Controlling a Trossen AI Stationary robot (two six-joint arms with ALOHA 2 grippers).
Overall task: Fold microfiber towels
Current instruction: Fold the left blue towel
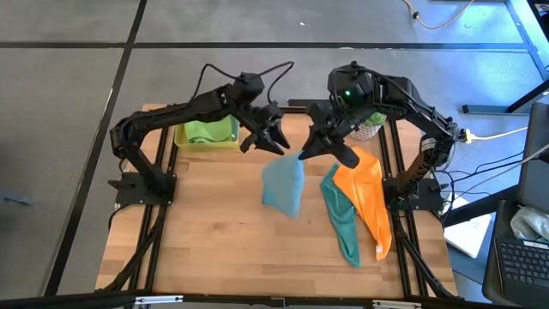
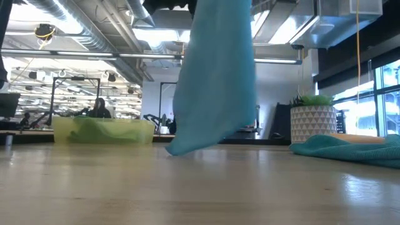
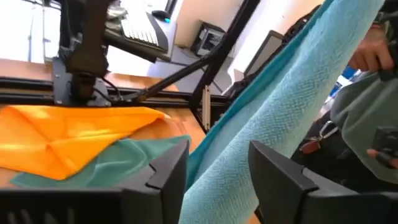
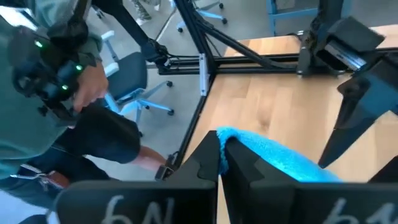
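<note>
A light blue towel (image 1: 283,187) hangs at the table's middle from my right gripper (image 1: 302,155), which is shut on its top. In the low view the towel (image 2: 215,75) drops to about table level. My left gripper (image 1: 269,142) stands open just to the left of that top. In its wrist view the towel (image 3: 273,118) runs between the open fingers (image 3: 171,171). An orange towel (image 1: 369,196) and a teal towel (image 1: 343,221) lie crumpled on the table's right half. A lime green towel (image 1: 204,130) lies in the tray (image 1: 182,142). My right gripper pinches the light blue towel's top edge (image 4: 231,134) between its two shut fingers, slanting down from the far right. One layer or several, I cannot tell. The towel hangs below the fingers with its lower end (image 2: 178,149) at table level. Whether my left gripper touches the towel, I cannot tell.
The yellow-green tray stands at the far left. A potted plant (image 1: 369,129) in a white pot stands at the far right. A person (image 4: 56,81) sits beside the table frame. Bare wood lies along the near edge.
</note>
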